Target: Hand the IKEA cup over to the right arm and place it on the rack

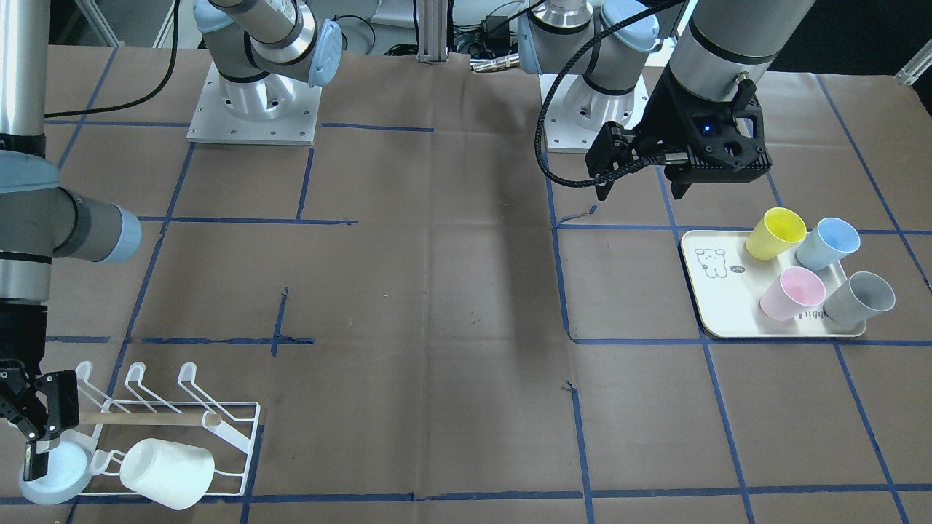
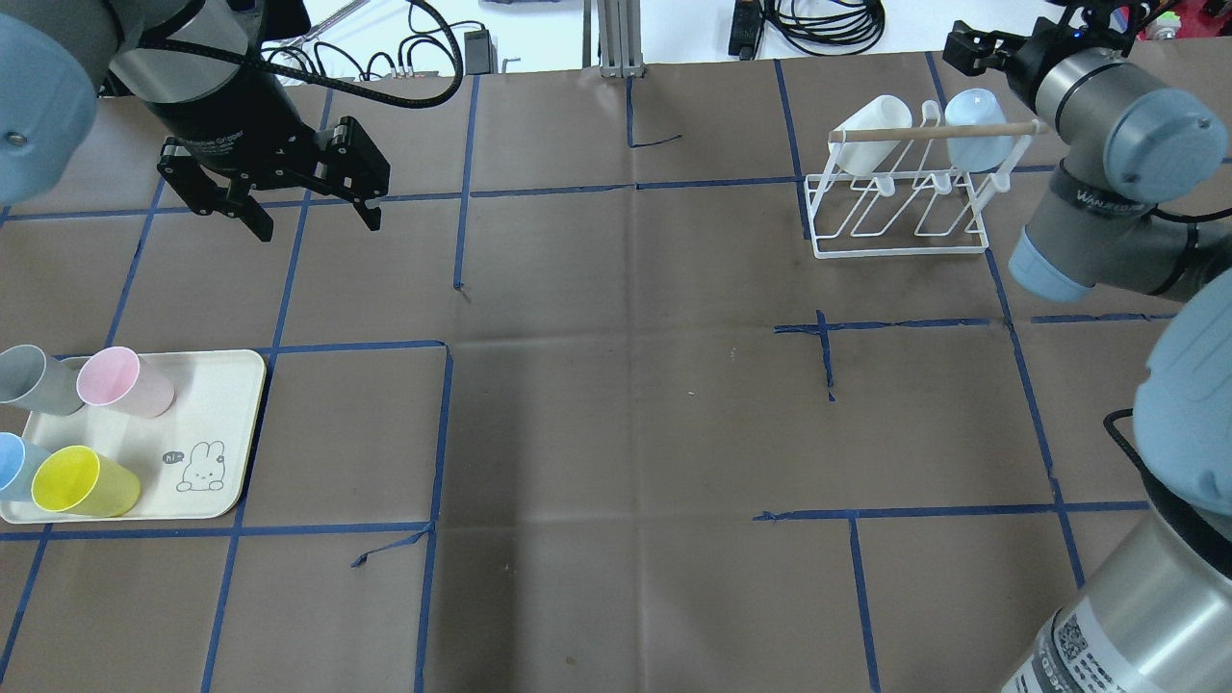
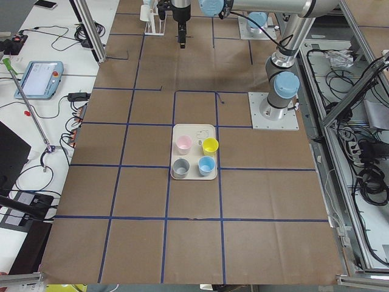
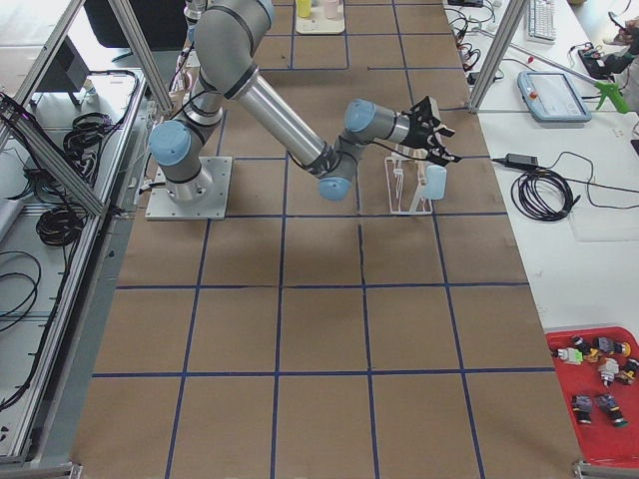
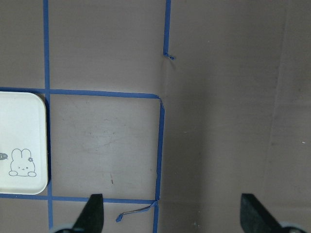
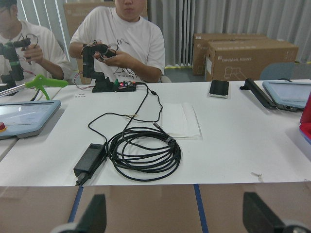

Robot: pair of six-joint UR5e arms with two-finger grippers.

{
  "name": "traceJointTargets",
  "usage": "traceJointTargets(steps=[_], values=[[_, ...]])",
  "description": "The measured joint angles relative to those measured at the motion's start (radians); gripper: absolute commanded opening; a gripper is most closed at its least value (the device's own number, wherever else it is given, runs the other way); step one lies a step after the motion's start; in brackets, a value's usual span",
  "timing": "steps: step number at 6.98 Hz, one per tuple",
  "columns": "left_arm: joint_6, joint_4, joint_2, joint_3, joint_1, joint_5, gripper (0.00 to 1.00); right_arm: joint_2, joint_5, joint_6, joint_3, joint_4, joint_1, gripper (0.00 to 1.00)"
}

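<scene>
At far right of bench [image 2: 616,433], overhead view, you find rack [image 2: 901,253]. IKEA cup [image 2: 974,125], pale blue, sits on prongs at rack's right end; white cup [image 2: 866,130] at left end. Right tool [image 6: 176,213] just beyond IKEA cup, fingers spread wide, nothing between them; you cannot tell whether a finger touches cup. Far left: left tool [image 2: 316,226] above bench, released, holding nothing. Near left: tray [image 2: 231,385] carries yellow, pink, grey, blue cups.
</scene>
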Motion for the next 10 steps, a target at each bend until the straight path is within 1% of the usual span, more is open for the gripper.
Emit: traceJointTargets(steps=[2, 4, 5, 6, 8, 10], values=[[0.000, 0.001, 0.000, 0.001, 0.000, 0.001, 1.00, -0.149, -0.010, -0.002, 0.003, 0.294, 0.017, 1.00], [0.000, 0.000, 0.000, 0.001, 0.000, 0.002, 1.00, -0.289, -0.014, -0.002, 0.001, 0.558, 0.043, 1.00], [0.000, 0.000, 0.000, 0.001, 0.000, 0.002, 1.00, -0.350, -0.014, -0.001, -0.001, 0.682, 0.059, 1.00], [0.000, 0.000, 0.000, 0.001, 0.000, 0.002, 1.00, -0.410, -0.015, 0.004, -0.003, 0.836, 0.079, 1.00], [0.000, -0.001, 0.000, 0.001, 0.000, 0.003, 1.00, -0.500, -0.038, 0.014, -0.010, 1.144, 0.137, 1.00], [0.000, -0.001, 0.000, 0.002, 0.000, 0.003, 1.00, -0.538, -0.053, 0.018, -0.022, 1.449, 0.216, 1.00]])
